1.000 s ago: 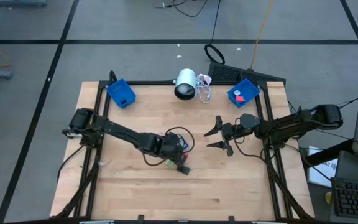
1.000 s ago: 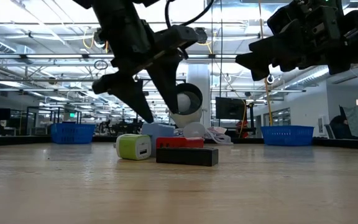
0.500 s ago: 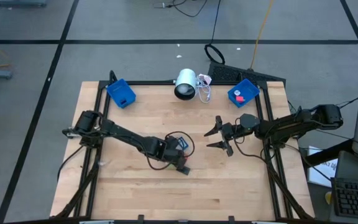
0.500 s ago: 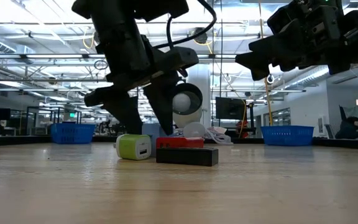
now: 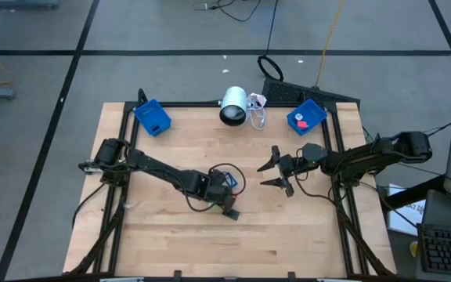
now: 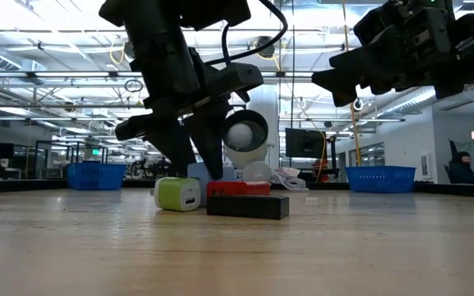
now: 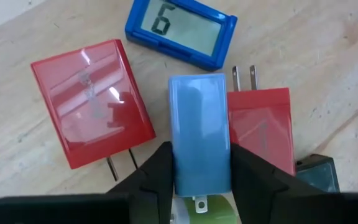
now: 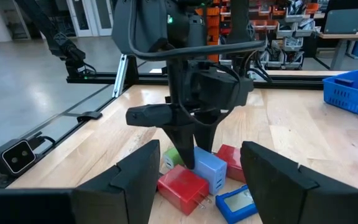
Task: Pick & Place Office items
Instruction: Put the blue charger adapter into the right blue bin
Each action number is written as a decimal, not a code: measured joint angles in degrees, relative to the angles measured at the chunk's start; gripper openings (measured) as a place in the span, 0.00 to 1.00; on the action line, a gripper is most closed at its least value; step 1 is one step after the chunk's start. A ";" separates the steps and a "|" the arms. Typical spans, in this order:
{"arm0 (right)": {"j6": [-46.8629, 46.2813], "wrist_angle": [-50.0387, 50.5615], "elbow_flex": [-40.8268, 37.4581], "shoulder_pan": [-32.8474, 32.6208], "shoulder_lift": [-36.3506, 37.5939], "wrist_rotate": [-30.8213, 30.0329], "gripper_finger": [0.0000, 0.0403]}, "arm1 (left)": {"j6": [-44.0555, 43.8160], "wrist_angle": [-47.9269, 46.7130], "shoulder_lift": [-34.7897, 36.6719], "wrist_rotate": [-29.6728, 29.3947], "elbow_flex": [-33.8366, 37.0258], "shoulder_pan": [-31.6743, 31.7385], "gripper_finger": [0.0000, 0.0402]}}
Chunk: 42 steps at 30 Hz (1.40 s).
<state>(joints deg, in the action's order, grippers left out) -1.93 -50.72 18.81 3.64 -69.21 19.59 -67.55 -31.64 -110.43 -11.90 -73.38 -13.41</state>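
The office items lie in a cluster at mid-table (image 5: 227, 205). In the left wrist view they are a light blue plug block (image 7: 199, 134), two red ones (image 7: 92, 102) (image 7: 261, 124), a blue clock display (image 7: 180, 30), a green block (image 7: 205, 213) and a dark grey one (image 7: 316, 171). My left gripper (image 5: 224, 193) (image 7: 199, 171) stands over the cluster, shut on the light blue block. My right gripper (image 5: 276, 169) (image 8: 199, 149) hovers open, right of the cluster and above the table. My left gripper pinches the light blue plug block by its two long sides (image 7: 178, 163), near the end with the metal prong. One finger (image 7: 157, 174) is on each side. The fingers come from above, pointing down (image 6: 196, 156). The block lies flat among the other items.
Two blue bins (image 5: 153, 117) (image 5: 306, 116) sit at the far corners. A white lamp-like cylinder (image 5: 233, 106) with a cable lies between them. The green block (image 6: 178, 195), a red one (image 6: 237, 188) and the dark grey one (image 6: 247, 205) crowd the gripped block. Bare wood lies toward the near edge.
My left gripper has come down onto the cluster and turned from slanted to nearly upright. Its fingers have drawn together, shutting on the light blue block. The items have stayed in place.
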 joint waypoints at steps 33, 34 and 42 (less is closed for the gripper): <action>-0.26 1.01 0.07 0.07 0.00 0.00 0.53 | 27.78 14.08 35.79 -25.14 26.16 -5.35 0.31; -0.24 1.02 0.07 0.11 0.00 0.00 0.53 | 27.47 16.56 37.75 -25.60 29.37 -5.32 0.31; 1.96 0.58 0.07 0.11 0.00 -0.92 0.53 | 38.24 42.64 51.89 -23.29 48.03 -4.58 0.31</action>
<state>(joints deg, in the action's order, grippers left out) 0.02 -50.14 18.87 3.75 -69.21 18.68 -29.31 11.00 -58.54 -35.18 -25.35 -17.99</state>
